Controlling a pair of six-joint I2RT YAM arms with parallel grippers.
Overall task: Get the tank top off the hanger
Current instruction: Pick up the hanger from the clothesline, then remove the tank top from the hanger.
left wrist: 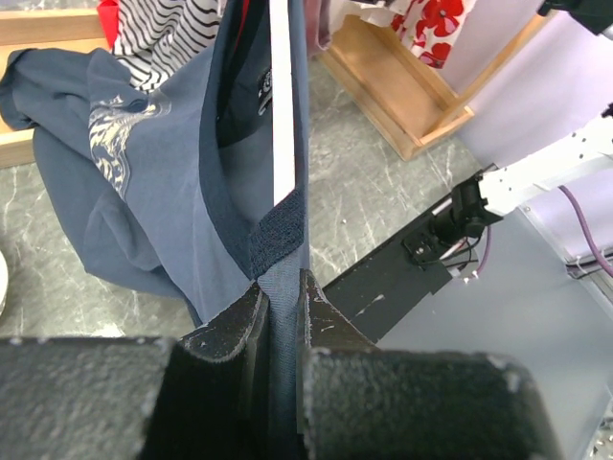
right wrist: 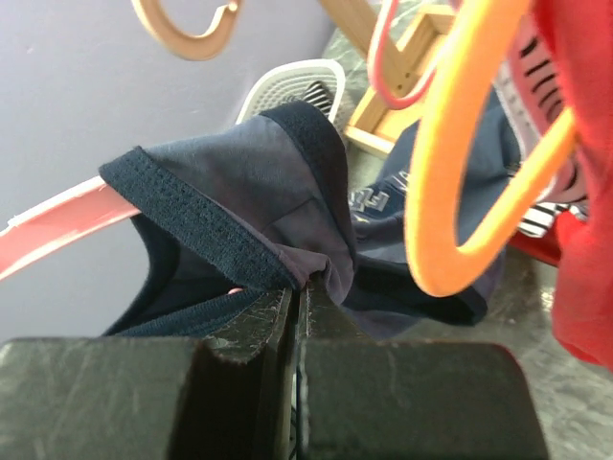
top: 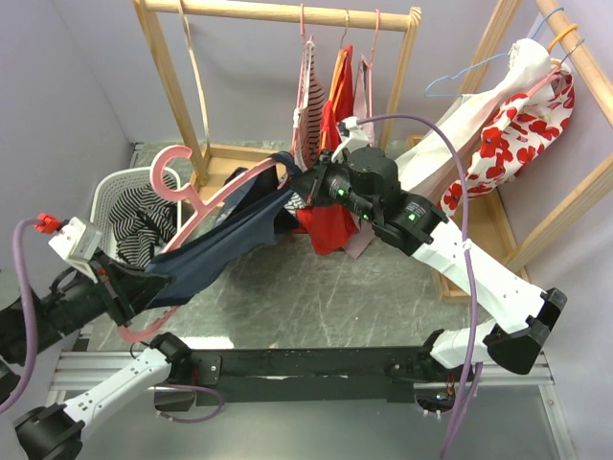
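We held the tank top point(top: 225, 240), draped on the hanger point(top: 196, 196) over the tabletop point(top: 316, 287): left pincer point(left wrist: 283, 292) clenched low, right pincer point(right wrist: 299, 292) clenched on its strap point(right wrist: 196, 222). Next, we judged, slide that strap off.

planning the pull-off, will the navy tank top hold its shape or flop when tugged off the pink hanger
Probably floppy: the navy tank top sags in folds off the pink hanger. Likely light, as the left pincer and right pincer each hold it by a thin pinch. Its ribbed strap edge may snag.
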